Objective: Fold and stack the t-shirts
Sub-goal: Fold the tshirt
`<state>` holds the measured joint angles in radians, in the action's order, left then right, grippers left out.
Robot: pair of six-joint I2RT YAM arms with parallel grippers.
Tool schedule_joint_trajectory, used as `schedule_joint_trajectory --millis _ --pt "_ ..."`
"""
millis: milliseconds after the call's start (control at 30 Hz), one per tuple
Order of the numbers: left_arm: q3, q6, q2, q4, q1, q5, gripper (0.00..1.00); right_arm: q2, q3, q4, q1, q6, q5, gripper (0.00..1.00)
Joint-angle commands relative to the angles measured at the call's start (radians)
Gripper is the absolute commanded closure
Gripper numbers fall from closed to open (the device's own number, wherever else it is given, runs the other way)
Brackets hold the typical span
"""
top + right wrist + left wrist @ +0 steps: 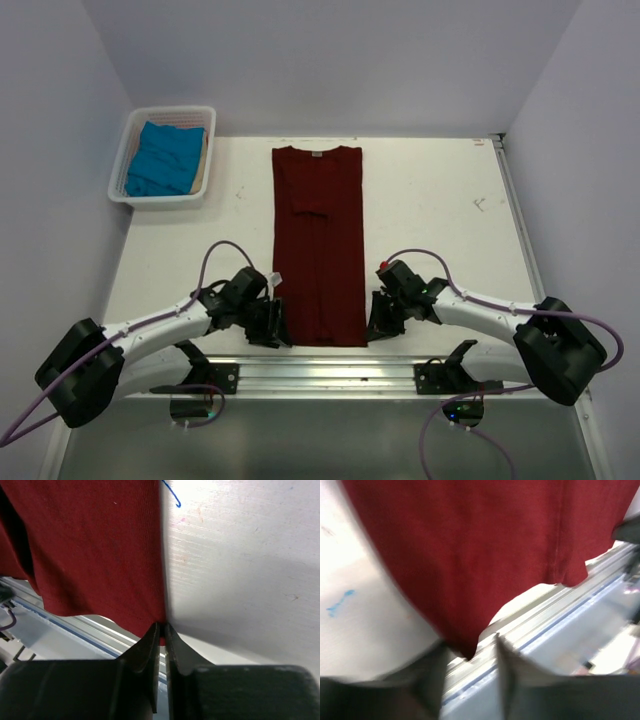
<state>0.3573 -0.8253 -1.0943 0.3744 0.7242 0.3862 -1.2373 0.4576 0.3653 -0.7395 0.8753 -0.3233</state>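
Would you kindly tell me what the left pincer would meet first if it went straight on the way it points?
Most likely the dark maroon cloth t-shirt: its corner lies between the parted fingertips of the left pincer, though blur hides depth.

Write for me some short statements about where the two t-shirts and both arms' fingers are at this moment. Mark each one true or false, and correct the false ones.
1. The maroon t-shirt lies on the table as a long narrow strip, with its collar at the far end. True.
2. The teal t-shirt is stacked on the maroon one. False: it lies in the white basket at the far left corner.
3. The right fingers are shut on the near right hem corner of the maroon t-shirt. True.
4. The left fingers hover over the basket. False: they are at the near left hem corner of the maroon t-shirt, with a gap between them.
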Motion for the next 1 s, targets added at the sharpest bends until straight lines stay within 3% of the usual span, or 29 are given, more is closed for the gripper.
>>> schedule_joint_trajectory --millis 0,33,167,500,667,700,833,967 --pt "0.029 0.014 0.033 0.156 0.011 -0.132 0.44 -0.002 0.009 0.015 -0.006 -0.007 0.01 0.87" --pt "0.043 0.011 0.057 0.179 0.014 -0.142 0.39 -0.002 0.009 0.018 -0.005 -0.009 0.01 0.82" --pt "0.107 0.017 0.105 0.285 0.024 -0.182 0.23 -0.007 0.009 0.017 -0.006 -0.012 0.009 0.81" --pt "-0.001 0.0 0.008 0.12 0.027 -0.24 0.31 -0.013 0.012 -0.003 -0.009 -0.009 0.001 0.91" --pt "0.028 0.008 -0.05 0.092 0.037 -0.288 0.48 -0.004 -0.002 -0.008 -0.015 0.001 0.001 0.92" --pt "0.031 0.011 -0.053 0.089 0.04 -0.293 0.65 -0.001 -0.002 -0.011 -0.017 0.004 0.003 0.93" --pt "0.04 0.009 -0.059 0.096 0.043 -0.314 1.0 0.002 -0.008 -0.015 -0.017 0.004 0.0 1.0" --pt "0.037 0.006 -0.046 0.106 0.049 -0.297 1.0 0.022 0.007 -0.014 -0.018 -0.005 -0.008 1.0"
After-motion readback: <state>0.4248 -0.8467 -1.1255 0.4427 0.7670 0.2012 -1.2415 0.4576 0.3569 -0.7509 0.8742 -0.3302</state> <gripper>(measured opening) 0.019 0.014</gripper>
